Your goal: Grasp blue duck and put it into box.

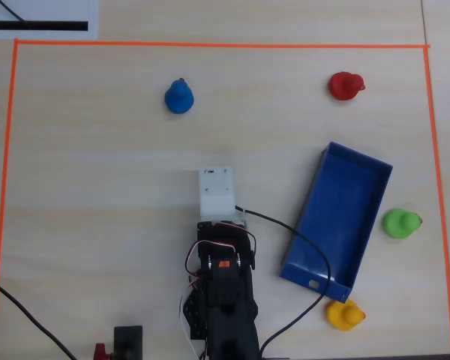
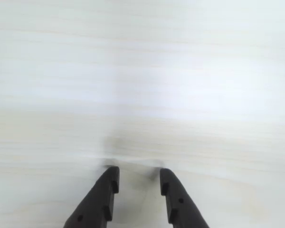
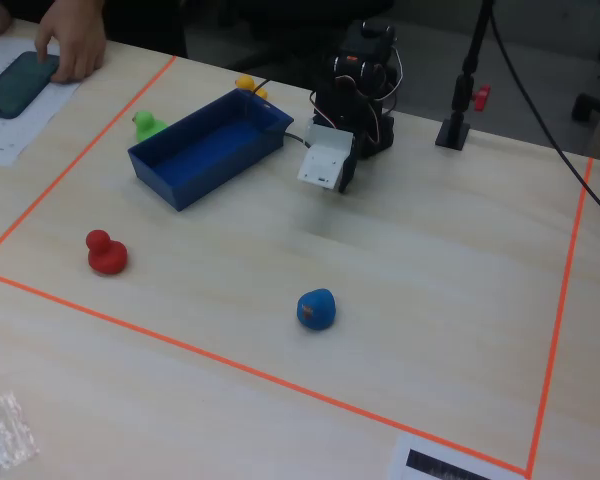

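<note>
A: Wrist view? Only bare bench (image 2: 142,71), pincer (image 2: 139,179) fingers apart, empty.
B: Overhead shows blue duck (image 1: 179,96) far ahead of arm, box (image 1: 337,217) to the right.

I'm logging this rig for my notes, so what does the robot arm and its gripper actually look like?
The arm is black, with a white boxy block at its wrist end and red, white and black cables looping around its joints. An orange mark shows on its top. The gripper has two black fingers with small holes.
</note>
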Controlling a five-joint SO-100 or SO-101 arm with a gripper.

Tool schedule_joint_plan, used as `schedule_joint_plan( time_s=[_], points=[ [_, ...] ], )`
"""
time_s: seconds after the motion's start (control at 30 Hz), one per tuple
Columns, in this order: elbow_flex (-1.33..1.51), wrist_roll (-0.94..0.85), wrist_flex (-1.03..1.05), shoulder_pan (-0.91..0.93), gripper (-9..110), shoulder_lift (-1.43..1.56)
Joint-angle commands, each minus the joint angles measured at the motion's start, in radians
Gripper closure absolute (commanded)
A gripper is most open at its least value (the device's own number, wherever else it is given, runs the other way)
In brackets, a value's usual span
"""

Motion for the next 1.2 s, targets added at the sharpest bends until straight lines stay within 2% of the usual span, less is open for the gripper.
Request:
schedule_joint_plan(
  time_s=[0.0,0.5,0.63,0.9,1.03,1.17],
  points=[
    [0.005,-0.002,0.008,0.003,92,-0.008],
    [0.005,-0.002,0.008,0.003,92,-0.008],
    [0.005,-0.002,-0.015,-0.006,101,-0.051],
    [-0.249,-0.002,-0.436,-0.043,101,-0.531],
    [-0.558,-0.002,-0.614,-0.058,94,-0.890],
    [-0.937,-0.067,-0.657,-0.061,86,-1.275]
  ],
)
